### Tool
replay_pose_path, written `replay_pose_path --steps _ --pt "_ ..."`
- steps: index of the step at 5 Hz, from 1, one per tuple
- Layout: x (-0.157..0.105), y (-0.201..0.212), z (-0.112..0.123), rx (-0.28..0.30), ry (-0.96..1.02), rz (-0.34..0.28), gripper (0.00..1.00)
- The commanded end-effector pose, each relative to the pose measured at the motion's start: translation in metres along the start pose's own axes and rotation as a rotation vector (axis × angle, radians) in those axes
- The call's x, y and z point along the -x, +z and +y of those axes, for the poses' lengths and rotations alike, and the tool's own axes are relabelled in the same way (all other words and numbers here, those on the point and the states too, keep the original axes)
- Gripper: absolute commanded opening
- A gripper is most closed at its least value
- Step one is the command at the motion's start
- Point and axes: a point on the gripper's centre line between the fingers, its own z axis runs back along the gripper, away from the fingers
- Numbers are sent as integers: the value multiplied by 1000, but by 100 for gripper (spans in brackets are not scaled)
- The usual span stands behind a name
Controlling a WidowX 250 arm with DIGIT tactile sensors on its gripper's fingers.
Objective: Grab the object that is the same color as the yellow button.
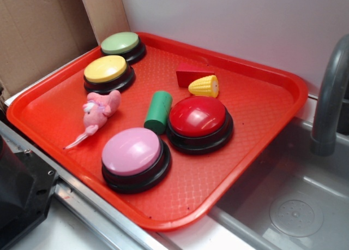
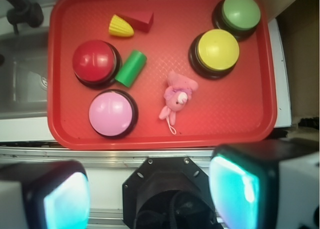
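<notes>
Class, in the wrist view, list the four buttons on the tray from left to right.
red button → pink button → yellow button → green button

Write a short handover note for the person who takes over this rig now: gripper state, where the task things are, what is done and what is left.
Gripper: high above the near edge of the red tray, fingers wide apart, holding nothing.
Yellow toy corn: lies on its side on the tray, next to the red wedge block and just behind the red button.
Yellow button: far-left part of the tray, in front of the green button.
Done: nothing yet; the corn is untouched.
Left: move over the corn, descend, close on it and lift. The wedge and the red button are close, so there is little room for the fingers.
</notes>
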Motion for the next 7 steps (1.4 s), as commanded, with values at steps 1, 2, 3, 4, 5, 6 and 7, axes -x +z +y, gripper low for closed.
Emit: replay_pose_path --steps 1,2,3,4,5,6,7 --pt "-37 -18 -11 -1 139 -62 100" --pt "-61 -41 -19 33 290 -128 100" --pt "-102 -81 -25 20 489 -185 100" --pt "-132 -110 -26 31 579 -212 100" --pt "-158 -141 -29 19 630 -222 100" --pt "-170 -161 -31 13 617 -217 100" --pt "-179 -184 -29 31 641 -220 100"
